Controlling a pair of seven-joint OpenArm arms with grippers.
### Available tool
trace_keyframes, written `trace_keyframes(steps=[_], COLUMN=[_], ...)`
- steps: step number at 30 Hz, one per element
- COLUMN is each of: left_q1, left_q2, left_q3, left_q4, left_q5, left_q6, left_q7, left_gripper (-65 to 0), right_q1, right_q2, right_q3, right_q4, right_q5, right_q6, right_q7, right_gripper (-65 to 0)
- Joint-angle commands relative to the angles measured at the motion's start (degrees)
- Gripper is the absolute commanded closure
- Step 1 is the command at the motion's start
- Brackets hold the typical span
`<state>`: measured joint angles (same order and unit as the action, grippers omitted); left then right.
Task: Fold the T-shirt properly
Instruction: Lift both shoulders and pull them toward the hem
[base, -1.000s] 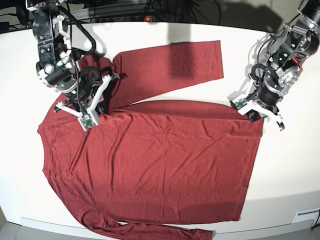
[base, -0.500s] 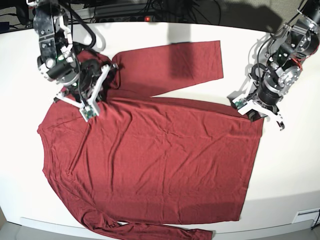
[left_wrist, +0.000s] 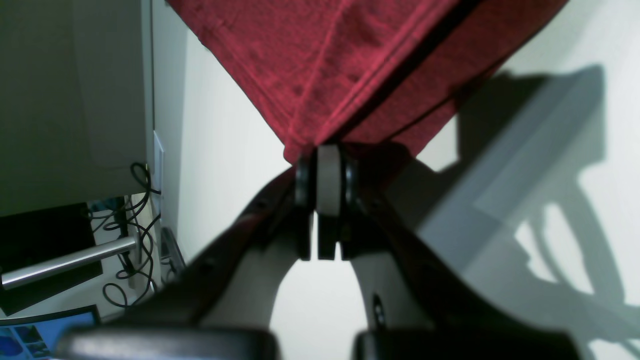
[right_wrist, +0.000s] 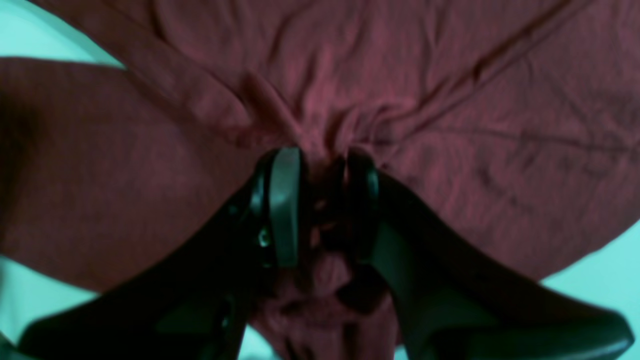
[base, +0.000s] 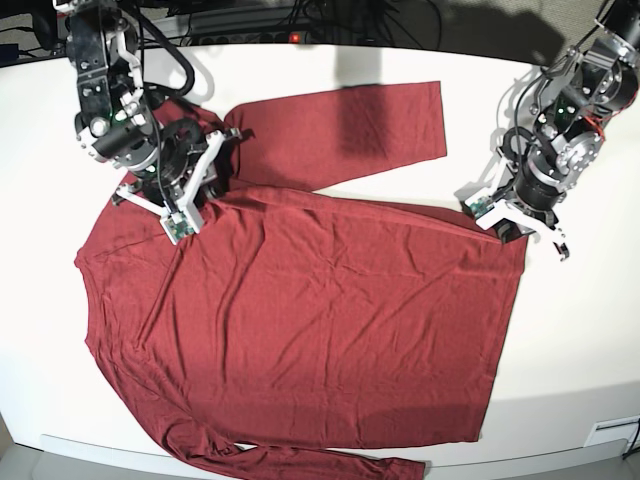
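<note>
My left gripper (left_wrist: 320, 165) is pinched tight on the hem corner of the T-shirt (base: 300, 320), which lies spread flat across the white table (base: 580, 340), while my right gripper (right_wrist: 315, 200) has its jaws a little apart with a bunched ridge of fabric near the armpit between them, and I cannot tell whether that fabric is gripped. If that side slips free while my left pulls, I judge the thin knit would drag unevenly and wrinkle the body. Bare table lies outward of my left gripper, and the upper sleeve (base: 340, 130) beside my right.
</note>
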<state>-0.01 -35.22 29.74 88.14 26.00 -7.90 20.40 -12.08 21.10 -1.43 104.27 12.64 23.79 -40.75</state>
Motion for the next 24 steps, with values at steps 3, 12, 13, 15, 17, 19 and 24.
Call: trace_keyframes(steps=[3,12,13,15,17,19,24], left_q1=[-0.9,-0.9,-0.9,-0.9,-0.9,-0.9,-0.9], left_q2=[-0.8,-0.8,-0.8,-0.8,-0.8,-0.8,-0.8], left_q3=[-0.4,-0.4,-0.4,-0.4,-0.4,-0.4,-0.4], left_q4=[0.9,0.9,0.9,0.9,0.9,0.9,0.9], left_q5=[0.4,0.4,0.4,0.4,0.4,0.4,0.2], left_q6=[0.9,0.9,0.9,0.9,0.9,0.9,0.9], left_q7=[-0.3,-0.3,-0.3,-0.3,-0.3,-0.3,-0.3], left_gripper=[0.0,0.0,0.0,0.0,0.0,0.0,0.0], right_q1=[0.8,0.8,0.8,0.8,0.8,0.8,1.9], right_q2=[0.4,0.4,0.4,0.4,0.3,0.3,0.3], right_q3=[0.3,0.3,0.3,0.3,0.3,0.3,0.3], right_q4=[1.1,0.5,0.2,-0.2,-0.4,-0.4,-0.4], right_q5=[1.2,0.8,0.8,0.8,0.6,-0.5,-1.9], right_q6=[-0.2,-0.3,-0.3,-0.3,-0.3,-0.3,-0.4], right_q7=[1.2,0.2,0.2,0.2,-0.2,0.0,1.3], right_gripper=[-16.5,-11.7,-11.7,-9.8,-1.0,0.0,0.0])
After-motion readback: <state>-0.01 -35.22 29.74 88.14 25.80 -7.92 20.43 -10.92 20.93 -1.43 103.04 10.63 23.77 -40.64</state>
